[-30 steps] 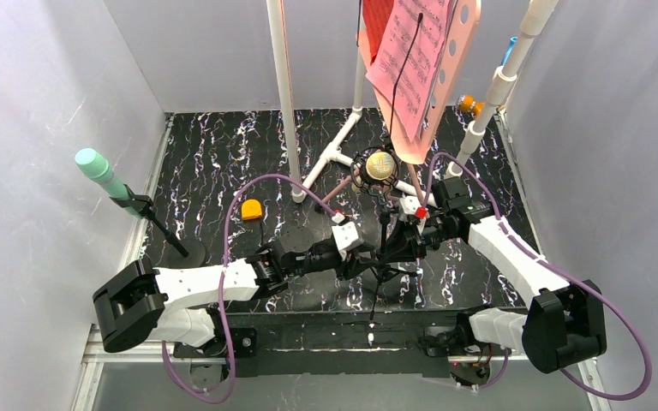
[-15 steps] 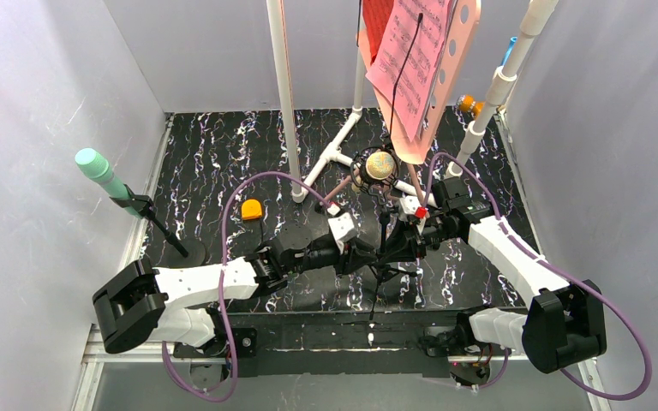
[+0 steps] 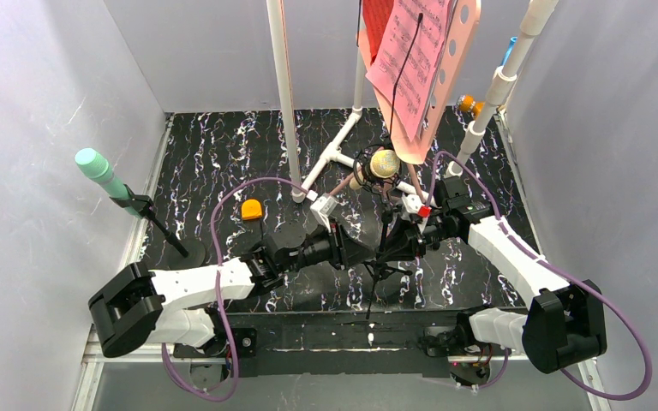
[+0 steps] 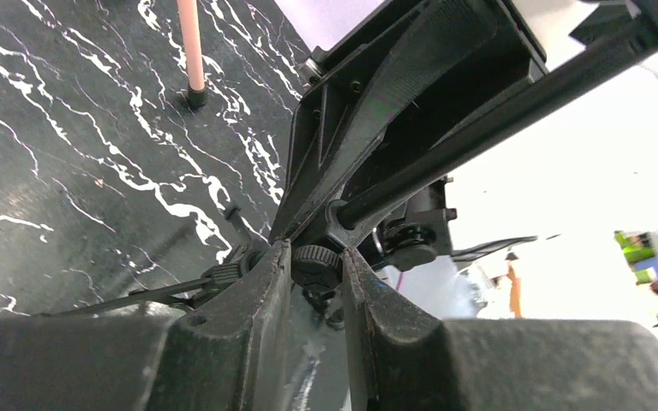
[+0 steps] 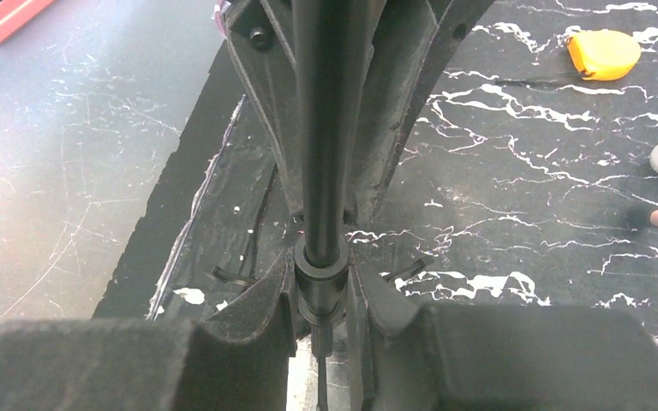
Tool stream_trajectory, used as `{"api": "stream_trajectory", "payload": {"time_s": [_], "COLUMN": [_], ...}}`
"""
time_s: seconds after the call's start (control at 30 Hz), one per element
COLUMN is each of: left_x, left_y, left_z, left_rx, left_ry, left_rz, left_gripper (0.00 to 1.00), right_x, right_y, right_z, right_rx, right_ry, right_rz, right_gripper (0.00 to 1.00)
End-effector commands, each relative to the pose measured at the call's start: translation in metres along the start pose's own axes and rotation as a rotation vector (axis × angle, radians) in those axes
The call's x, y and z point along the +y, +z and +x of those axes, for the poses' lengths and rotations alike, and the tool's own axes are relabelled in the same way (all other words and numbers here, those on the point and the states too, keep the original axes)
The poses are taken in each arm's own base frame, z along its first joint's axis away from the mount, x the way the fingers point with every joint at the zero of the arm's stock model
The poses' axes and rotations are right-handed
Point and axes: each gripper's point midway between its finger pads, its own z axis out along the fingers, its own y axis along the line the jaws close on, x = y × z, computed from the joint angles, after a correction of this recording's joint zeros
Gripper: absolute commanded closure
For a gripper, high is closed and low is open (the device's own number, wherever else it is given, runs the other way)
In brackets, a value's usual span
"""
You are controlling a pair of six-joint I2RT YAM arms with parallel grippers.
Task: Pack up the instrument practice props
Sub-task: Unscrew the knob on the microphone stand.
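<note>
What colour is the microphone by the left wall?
The microphone is mint green; top external view.

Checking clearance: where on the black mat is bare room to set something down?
Bare: the far-left mat between the mint-green microphone and the white pipe upright, apart from a small orange object. Crowded: the centre, where left fingers and right fingers grip the black microphone stand.

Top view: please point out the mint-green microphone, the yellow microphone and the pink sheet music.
mint-green microphone [image 3: 96, 168], top view, on its head.
yellow microphone [image 3: 385, 162], top view, on its round grille.
pink sheet music [image 3: 424, 60], top view, on the printed page.
</note>
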Motion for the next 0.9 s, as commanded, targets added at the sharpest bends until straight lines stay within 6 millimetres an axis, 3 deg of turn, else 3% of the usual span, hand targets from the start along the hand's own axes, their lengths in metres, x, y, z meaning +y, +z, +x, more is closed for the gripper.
{"api": "stream_trajectory", "payload": {"time_s": [0.0, 0.2, 0.37, 0.7, 0.87], "left_x": [-0.023, -0.025, -0.027, -0.009, -0.016], "left_y": [-0.009, -0.014, -0.021, -0.05, -0.045], "left_z": [-0.035, -0.038, -0.041, -0.035, -0.038], "left_rx": [-0.124, -0.143, -0.165, -0.205, -0.179], "left_ry": [-0.152, -0.275, -0.291, 0.088, 0.34], "left_rz": [0.041, 0.034, 0.039, 0.009, 0.053], "left_gripper": [1.0, 0.82, 0.45, 0.11, 0.06], "right_x": [-0.003, -0.003, -0.003, -0.003, -0.003], "right_y": [-0.002, -0.003, -0.003, -0.003, -0.003], "right_z": [-0.012, -0.012, -0.012, -0.012, -0.012], "right_rx": [-0.028, -0.028, -0.029, -0.032, -0.038], "right_ry": [-0.066, -0.066, -0.065, -0.062, -0.059], "right_rz": [0.007, 0.01, 0.009, 0.009, 0.007], "right_gripper": [0.99, 0.99, 0.99, 0.99, 0.99]}}
